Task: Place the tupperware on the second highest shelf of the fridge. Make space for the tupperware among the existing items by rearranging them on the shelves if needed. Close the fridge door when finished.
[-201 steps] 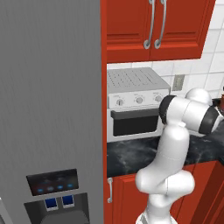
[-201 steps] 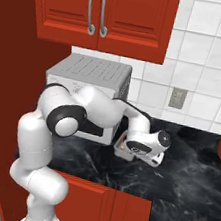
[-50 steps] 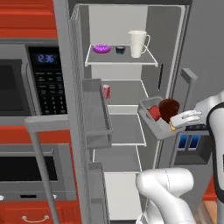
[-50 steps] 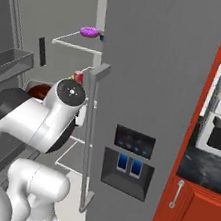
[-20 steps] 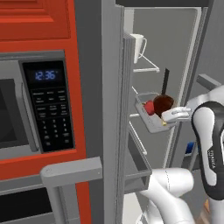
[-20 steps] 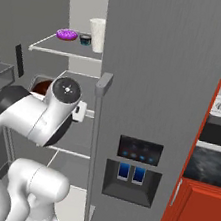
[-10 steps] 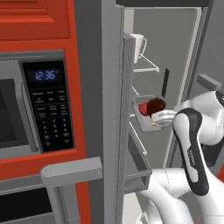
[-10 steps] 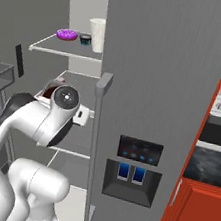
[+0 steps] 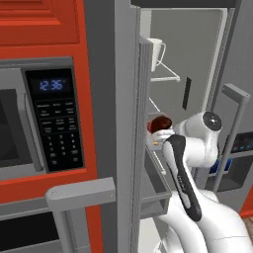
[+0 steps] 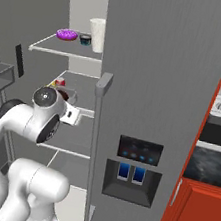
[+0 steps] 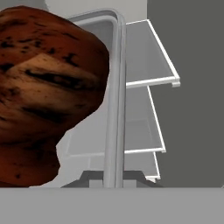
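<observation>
The tupperware (image 9: 159,123) is a shallow grey container with a dark brown lump, and my gripper (image 9: 157,138) is shut on its near edge. It hangs inside the open fridge (image 10: 161,90), level with the second highest shelf (image 10: 83,88). From the right, the tupperware (image 10: 63,93) shows a red lump beside my wrist. The brown lump (image 11: 43,87) and the container's rim (image 11: 116,87) loom large in the hand view. A white jug (image 10: 97,34), a purple donut (image 10: 67,35) and a dark cup (image 10: 85,39) stand on the top shelf.
The open fridge door (image 9: 126,123) stands edge-on close to my arm on the left, its bins (image 9: 159,190) just below the tupperware. A microwave (image 9: 49,118) sits in red cabinets further left. The dispenser door (image 10: 137,160) closes off the right side. Lower shelves (image 11: 146,127) lie bare.
My hand has carried the tupperware further into the fridge, towards the shelf. The base and the items on the top shelf have stayed put.
</observation>
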You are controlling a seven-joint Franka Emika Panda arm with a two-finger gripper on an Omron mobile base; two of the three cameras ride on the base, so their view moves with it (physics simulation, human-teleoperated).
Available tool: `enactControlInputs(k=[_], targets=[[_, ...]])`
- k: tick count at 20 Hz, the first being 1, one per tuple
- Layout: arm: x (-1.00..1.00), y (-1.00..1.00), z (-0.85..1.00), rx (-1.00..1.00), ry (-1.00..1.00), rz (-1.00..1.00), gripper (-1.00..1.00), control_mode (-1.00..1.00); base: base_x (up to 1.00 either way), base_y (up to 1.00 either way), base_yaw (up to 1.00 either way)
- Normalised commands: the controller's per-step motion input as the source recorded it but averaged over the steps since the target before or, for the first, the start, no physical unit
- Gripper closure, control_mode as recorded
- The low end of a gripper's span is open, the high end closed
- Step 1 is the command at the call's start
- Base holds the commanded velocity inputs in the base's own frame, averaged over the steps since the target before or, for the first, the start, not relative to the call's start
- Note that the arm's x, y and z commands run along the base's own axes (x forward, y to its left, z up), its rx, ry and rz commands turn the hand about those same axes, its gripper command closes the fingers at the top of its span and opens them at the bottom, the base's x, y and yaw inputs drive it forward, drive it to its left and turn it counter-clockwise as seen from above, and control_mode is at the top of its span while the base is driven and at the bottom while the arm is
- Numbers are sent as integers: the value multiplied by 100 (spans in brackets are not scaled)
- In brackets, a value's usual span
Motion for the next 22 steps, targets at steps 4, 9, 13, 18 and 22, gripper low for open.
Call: enactControlInputs(k=[4,9,13,18,22], targets=[[51,2,0,-7,6,-13,100,-100,0,0,0],[54,0,0,-1,4,-8,100,-100,0,0,0],[52,-1,-2,0,0,0,100,-100,0,0,0],[50,0,-9,0,0,0,100,-100,0,0,0],[52,0,-19,0,0,0,100,-100,0,0,0]])
